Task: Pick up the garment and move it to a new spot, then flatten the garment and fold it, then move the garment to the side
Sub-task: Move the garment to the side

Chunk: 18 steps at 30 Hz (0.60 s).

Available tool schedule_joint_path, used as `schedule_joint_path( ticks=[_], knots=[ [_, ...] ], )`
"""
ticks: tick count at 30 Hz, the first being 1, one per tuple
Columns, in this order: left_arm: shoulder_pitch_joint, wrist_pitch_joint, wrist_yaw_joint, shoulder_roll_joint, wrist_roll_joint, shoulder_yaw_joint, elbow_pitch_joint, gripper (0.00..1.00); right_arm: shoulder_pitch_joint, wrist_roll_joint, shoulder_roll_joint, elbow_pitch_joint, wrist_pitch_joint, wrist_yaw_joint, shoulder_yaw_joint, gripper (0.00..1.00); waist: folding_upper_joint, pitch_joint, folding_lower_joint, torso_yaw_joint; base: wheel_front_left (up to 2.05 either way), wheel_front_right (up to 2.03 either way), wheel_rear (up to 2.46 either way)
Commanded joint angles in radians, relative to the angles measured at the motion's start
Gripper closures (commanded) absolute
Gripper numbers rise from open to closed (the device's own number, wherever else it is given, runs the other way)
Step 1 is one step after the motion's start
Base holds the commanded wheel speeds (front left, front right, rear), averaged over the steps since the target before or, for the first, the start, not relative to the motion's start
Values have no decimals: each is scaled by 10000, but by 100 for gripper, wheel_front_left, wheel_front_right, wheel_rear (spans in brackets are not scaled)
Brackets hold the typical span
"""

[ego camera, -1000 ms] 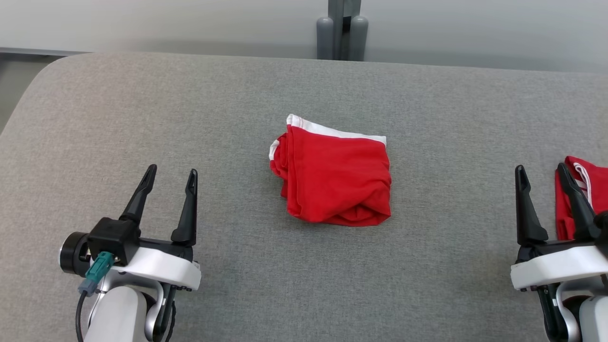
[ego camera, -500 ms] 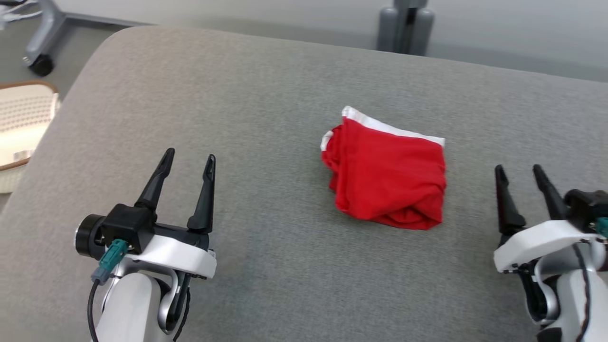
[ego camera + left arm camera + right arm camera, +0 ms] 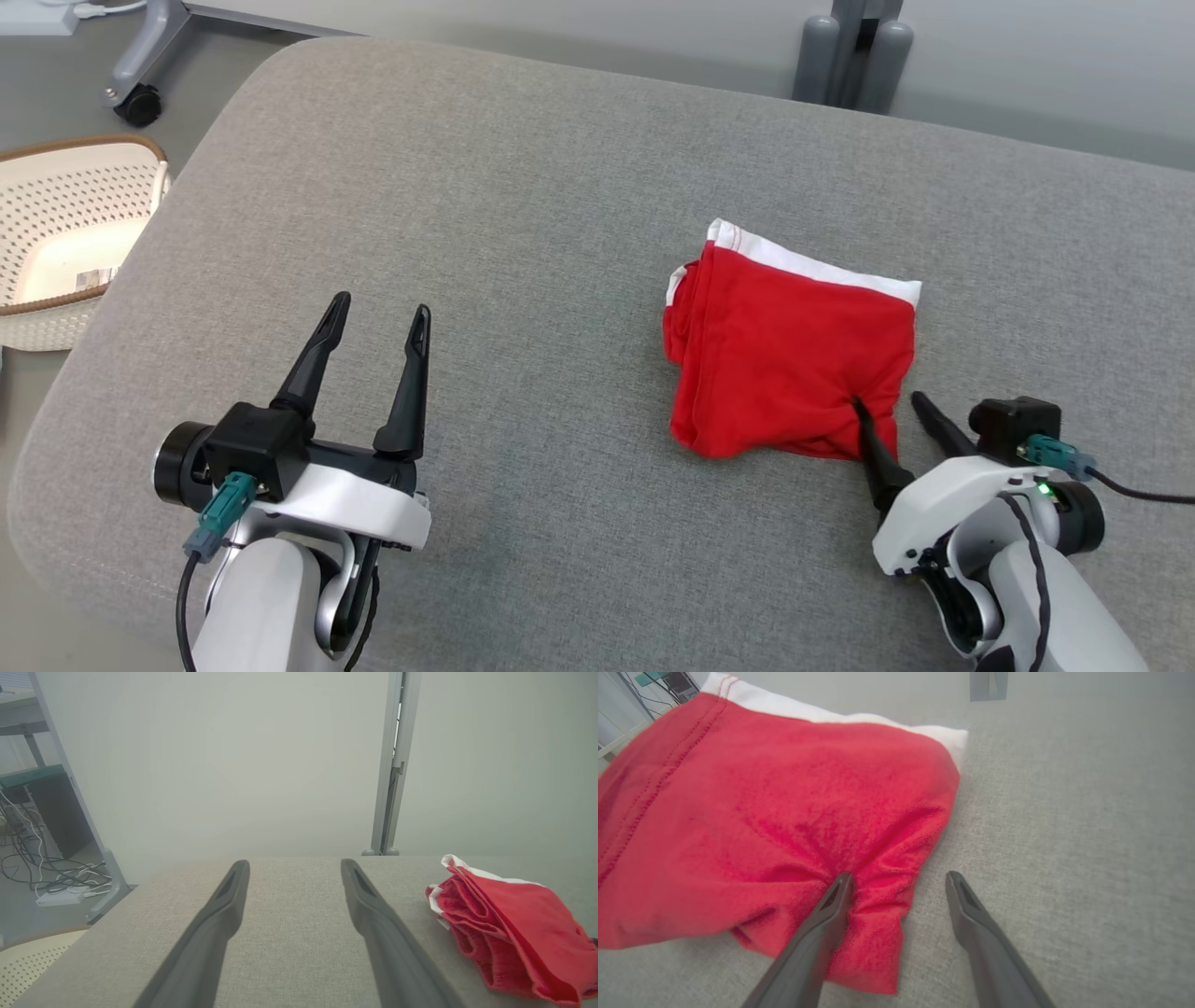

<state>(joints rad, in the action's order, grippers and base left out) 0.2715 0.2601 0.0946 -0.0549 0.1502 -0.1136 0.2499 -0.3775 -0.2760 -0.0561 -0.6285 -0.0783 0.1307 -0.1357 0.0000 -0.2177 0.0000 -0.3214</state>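
Note:
The garment (image 3: 794, 359) is a bunched, folded red cloth with a white band along its far edge, lying right of centre on the grey padded surface (image 3: 523, 187). My right gripper (image 3: 887, 399) is open at the garment's near right corner. In the right wrist view, its left finger presses into the garment (image 3: 784, 812), its other finger stands over bare cushion, and the right gripper (image 3: 899, 875) holds nothing. My left gripper (image 3: 383, 303) stands open and empty well to the left of the cloth. The left wrist view has the left gripper (image 3: 294, 863) with the garment (image 3: 509, 924) off to its right.
A cream perforated basket (image 3: 65, 233) sits on the floor beyond the surface's left edge. A wheeled stand foot (image 3: 140, 103) is at the far left and a grey post (image 3: 854, 56) behind the far edge. Cables (image 3: 28, 858) lie on the floor at the left.
The head camera has turned left, bringing the basket into view. My right gripper has moved forward and left to the garment's near right corner. The left gripper has shifted a little to the left.

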Motion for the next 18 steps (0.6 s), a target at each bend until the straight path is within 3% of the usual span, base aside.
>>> schedule_joint_path(
  ticks=[1,2,3,4,5,14,18],
  knots=[
    [50,33,21,-36,76,16,3,0,-150,-264,7,-267,238,3,-291,0,0,-15,0,70,0,0,0],
    [69,33,23,-36,64,14,8,0,-196,-405,18,-332,263,3,-411,0,0,-17,0,96,0,0,0],
    [86,33,25,-31,58,3,10,0,-239,-554,23,-414,250,3,-518,28,0,-18,0,116,0,0,0],
    [100,33,27,-29,58,0,12,0,-285,-701,31,-475,232,3,-603,68,0,-20,0,134,0,0,0],
    [114,33,25,-27,56,-2,17,0,-368,-805,34,-491,105,3,-657,100,0,-20,0,152,0,0,0],
    [82,33,-35,-20,-54,56,-79,0,-384,-714,-271,-180,-592,1,-748,100,0,65,0,507,0,0,0],
    [-95,35,-31,-124,-112,133,-303,0,202,-108,-771,974,-495,1,-374,100,0,12,0,1283,0,0,0]
  ],
)
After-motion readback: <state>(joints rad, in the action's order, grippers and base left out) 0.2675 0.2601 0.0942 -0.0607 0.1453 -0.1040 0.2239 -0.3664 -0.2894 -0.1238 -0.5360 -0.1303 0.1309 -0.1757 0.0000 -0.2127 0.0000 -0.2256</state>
